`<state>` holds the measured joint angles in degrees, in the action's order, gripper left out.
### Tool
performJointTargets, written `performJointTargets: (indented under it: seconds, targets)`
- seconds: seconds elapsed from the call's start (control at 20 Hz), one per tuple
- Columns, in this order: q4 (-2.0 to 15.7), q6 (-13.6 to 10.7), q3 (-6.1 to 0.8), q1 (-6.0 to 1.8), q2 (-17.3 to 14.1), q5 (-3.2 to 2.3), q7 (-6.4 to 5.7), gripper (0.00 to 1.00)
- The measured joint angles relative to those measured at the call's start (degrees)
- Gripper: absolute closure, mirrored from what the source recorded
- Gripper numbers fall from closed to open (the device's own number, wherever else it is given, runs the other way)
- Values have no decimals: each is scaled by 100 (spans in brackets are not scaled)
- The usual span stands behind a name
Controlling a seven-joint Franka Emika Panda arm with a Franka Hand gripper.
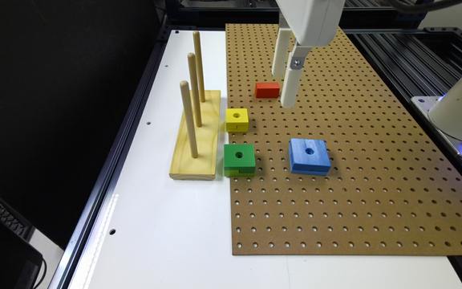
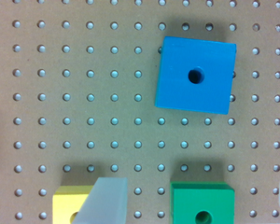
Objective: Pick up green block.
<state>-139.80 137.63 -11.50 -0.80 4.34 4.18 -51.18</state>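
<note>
The green block [image 1: 239, 159] is square with a round centre hole and a lighter lower layer. It lies flat at the pegboard's [image 1: 355, 192] edge on the exterior view's left, close to the wooden peg stand. My gripper [image 1: 283, 90] hangs above the board farther back, beside a red block [image 1: 267, 90] and well apart from the green block. In the wrist view the green block [image 2: 203, 205] sits at the picture's edge, with one pale finger [image 2: 105, 203] on one side of it and the other finger at the opposite margin. The gripper is open and holds nothing.
A yellow block [image 1: 237, 119] lies just behind the green one, and a larger blue block [image 1: 309, 155] lies to its right in the exterior view. A wooden base with three upright pegs [image 1: 196, 132] stands on the white table. The robot base [image 1: 461, 112] is at the exterior view's right.
</note>
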Motion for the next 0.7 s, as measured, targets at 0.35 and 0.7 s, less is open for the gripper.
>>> performJointTargets:
  seconds: [0.35, 0.7]
  targets:
    - [82, 0, -45, 0, -55, 0, -51, 0]
    - [216, 277, -51, 0, -500, -12, -53, 0]
